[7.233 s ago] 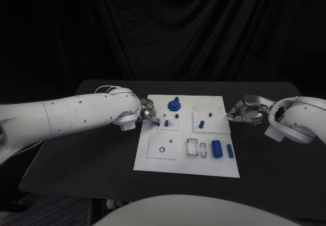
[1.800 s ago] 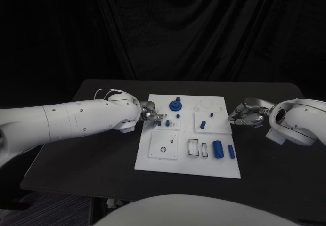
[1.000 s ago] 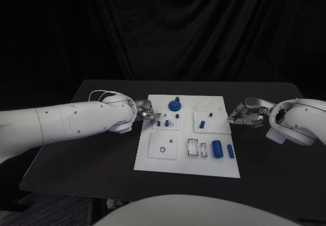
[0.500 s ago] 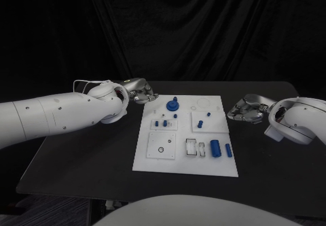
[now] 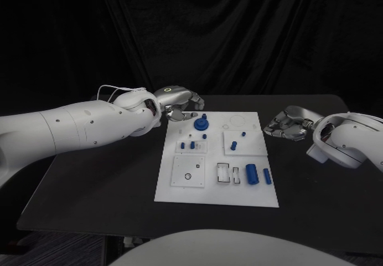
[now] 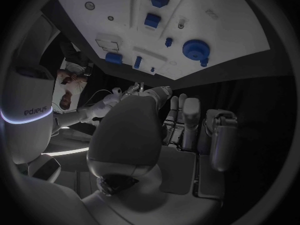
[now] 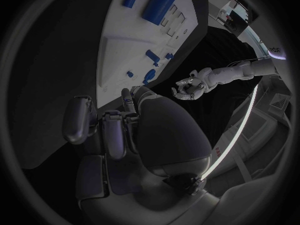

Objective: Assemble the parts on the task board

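The white task board (image 5: 191, 188) lies in the middle of the black table. On it are a blue round knob (image 5: 200, 123), small blue pegs (image 5: 187, 145) standing in an oblong plate, another peg (image 5: 234, 146), and two blue cylinders (image 5: 251, 173) lying flat. My left hand (image 5: 180, 105) hovers off the board's far left corner with its fingers curled and nothing in them. The left wrist view shows those fingers (image 6: 187, 120) with the board (image 6: 125, 15) and knob (image 6: 195, 49) beyond. My right hand (image 5: 285, 123) hovers beside the board's right edge, its fingers (image 7: 112, 125) curled in and holding nothing.
The black table (image 5: 96, 183) has bare surface left, right and in front of the board. A dark curtain hangs behind the table's far edge. In the right wrist view the board (image 7: 125, 50) is seen with my left hand (image 7: 190, 87) beyond it.
My left hand has lifted off the small-peg plate and drawn back and up to the board's far left corner. The pegs stay standing. My right hand has hardly moved.
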### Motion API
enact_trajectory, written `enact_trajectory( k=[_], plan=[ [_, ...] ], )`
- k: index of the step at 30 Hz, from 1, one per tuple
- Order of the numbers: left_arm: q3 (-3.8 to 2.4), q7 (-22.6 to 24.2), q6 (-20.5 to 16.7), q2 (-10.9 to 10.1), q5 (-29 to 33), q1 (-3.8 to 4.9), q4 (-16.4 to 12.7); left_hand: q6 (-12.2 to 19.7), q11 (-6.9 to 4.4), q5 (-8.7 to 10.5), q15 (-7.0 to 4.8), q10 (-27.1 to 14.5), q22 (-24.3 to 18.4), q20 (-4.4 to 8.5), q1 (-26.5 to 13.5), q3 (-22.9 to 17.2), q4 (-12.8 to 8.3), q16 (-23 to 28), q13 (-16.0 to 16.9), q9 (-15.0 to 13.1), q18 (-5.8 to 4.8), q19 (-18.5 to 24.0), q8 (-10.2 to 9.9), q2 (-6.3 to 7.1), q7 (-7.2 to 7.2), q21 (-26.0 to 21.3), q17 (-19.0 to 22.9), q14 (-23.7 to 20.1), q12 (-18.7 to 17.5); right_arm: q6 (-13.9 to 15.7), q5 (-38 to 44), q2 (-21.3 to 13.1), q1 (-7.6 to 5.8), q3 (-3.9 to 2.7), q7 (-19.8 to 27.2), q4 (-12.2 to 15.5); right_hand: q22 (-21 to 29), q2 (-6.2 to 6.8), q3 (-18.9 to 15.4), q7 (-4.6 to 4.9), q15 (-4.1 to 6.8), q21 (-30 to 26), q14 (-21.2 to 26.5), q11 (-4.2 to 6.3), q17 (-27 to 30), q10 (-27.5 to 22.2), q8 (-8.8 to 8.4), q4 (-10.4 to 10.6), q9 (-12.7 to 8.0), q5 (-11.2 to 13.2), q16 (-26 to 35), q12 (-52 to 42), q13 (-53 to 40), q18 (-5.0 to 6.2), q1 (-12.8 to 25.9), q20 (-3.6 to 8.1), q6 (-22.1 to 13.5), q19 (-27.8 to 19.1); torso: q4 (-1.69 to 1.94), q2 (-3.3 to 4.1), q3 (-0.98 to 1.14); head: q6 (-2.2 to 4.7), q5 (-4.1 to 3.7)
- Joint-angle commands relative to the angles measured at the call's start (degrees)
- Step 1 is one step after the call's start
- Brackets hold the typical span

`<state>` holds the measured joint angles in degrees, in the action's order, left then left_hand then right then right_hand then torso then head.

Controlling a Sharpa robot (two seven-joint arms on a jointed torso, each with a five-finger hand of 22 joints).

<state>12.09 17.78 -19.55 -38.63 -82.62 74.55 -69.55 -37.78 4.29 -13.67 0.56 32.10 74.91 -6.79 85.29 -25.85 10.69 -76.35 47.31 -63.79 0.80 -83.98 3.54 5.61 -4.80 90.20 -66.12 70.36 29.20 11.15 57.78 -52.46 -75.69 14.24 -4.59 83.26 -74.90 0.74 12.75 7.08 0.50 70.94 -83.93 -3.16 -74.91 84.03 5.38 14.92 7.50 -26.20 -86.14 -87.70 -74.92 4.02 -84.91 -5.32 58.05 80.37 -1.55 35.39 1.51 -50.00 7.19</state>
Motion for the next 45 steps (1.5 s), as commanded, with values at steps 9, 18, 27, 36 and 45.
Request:
enact_trajectory(
  k=[9,18,27,36,45],
  plan=[
    [-0.02,0.0,3.9,3.1,-10.4,-1.81,2.6,-0.4,-0.4,2.72,-0.94,2.1,15.1,-9.18,-0.5,4.1,-1.7,-0.1,-9.4,19.7,-0.8,-6.0,-0.1,2.74,2.84,-0.2,1.1,5.6,-4.5,2.0,0.3,-0.3,0.11,-0.05,1.3,0.5,-9.2,0.35,0.4,0.03,0.56,0.3,-3.9,0.49,-9.9,2.2,0.24,-0.2,0.1,-0.6,-0.3,-0.2,-11.3,0.43,-0.2,0.06,0.6,0.2,-0.16,0.15,-0.19,0.0,0.2],
    [-0.02,-0.9,4.4,4.9,-10.9,-2.56,4.1,-4.1,0.03,2.1,-0.29,5.2,15.1,-5.91,-0.9,5.8,-1.6,-2.0,-12.3,25.8,-0.8,-6.0,0.2,2.24,3.95,-0.2,-0.9,7.8,-4.1,2.1,0.3,-0.5,0.11,-0.05,1.4,0.6,-9.2,0.38,0.4,0.02,0.58,0.3,-3.9,0.5,-9.9,2.2,0.24,-0.2,0.1,-0.7,-0.3,-0.2,-11.4,0.41,-0.2,0.08,0.6,0.2,-0.19,0.32,-0.2,0.0,0.25],
    [-0.03,-1.5,5.4,6.5,-11.0,-3.32,5.7,-5.6,0.41,1.61,0.22,6.4,15.1,-1.07,-0.9,5.9,-1.6,-1.9,-13.0,27.6,-0.8,-6.0,0.3,2.08,3.56,-0.2,-0.2,7.5,-3.7,1.9,0.3,-0.3,0.11,-0.05,1.2,0.5,-9.2,0.38,0.4,0.02,0.58,0.3,-3.9,0.5,-9.9,2.2,0.24,-0.2,0.1,-0.7,-0.3,-0.2,-11.4,0.41,-0.2,0.08,0.6,0.2,-0.12,0.29,-0.17,0.0,0.11],
    [-0.03,-1.5,6.9,7.9,-11.0,-4.17,7.2,-6.9,0.08,1.26,-0.17,8.0,15.1,0.29,-0.6,5.5,-1.8,-1.7,-13.3,28.3,-0.8,-6.0,0.5,1.64,3.11,-0.2,0.2,7.2,-3.2,1.6,0.3,0.0,0.12,-0.05,1.1,0.4,-9.2,0.42,0.4,0.02,0.6,0.2,-3.8,0.51,-9.8,2.1,0.23,-0.2,0.1,-0.9,-0.2,-0.1,-11.2,0.44,-0.2,0.12,0.6,0.2,-0.18,0.18,-0.15,0.0,0.1],
    [-0.03,-1.2,7.4,9.2,-11.0,-5.07,9.0,-9.4,-0.48,1.04,-0.68,9.5,15.1,0.71,-0.4,5.1,-1.9,-1.7,-13.9,28.7,-0.8,-6.0,1.1,1.3,1.86,-0.2,0.4,7.2,-3.1,1.5,0.1,-0.2,0.12,-0.05,1.0,0.3,-9.2,0.42,0.4,0.02,0.61,0.1,-3.8,0.51,-9.7,2.1,0.22,-0.2,0.1,-1.0,-0.1,-0.1,-11.2,0.48,-0.2,0.12,0.6,0.1,-0.19,0.15,-0.16,0.0,0.27]
  ],
)
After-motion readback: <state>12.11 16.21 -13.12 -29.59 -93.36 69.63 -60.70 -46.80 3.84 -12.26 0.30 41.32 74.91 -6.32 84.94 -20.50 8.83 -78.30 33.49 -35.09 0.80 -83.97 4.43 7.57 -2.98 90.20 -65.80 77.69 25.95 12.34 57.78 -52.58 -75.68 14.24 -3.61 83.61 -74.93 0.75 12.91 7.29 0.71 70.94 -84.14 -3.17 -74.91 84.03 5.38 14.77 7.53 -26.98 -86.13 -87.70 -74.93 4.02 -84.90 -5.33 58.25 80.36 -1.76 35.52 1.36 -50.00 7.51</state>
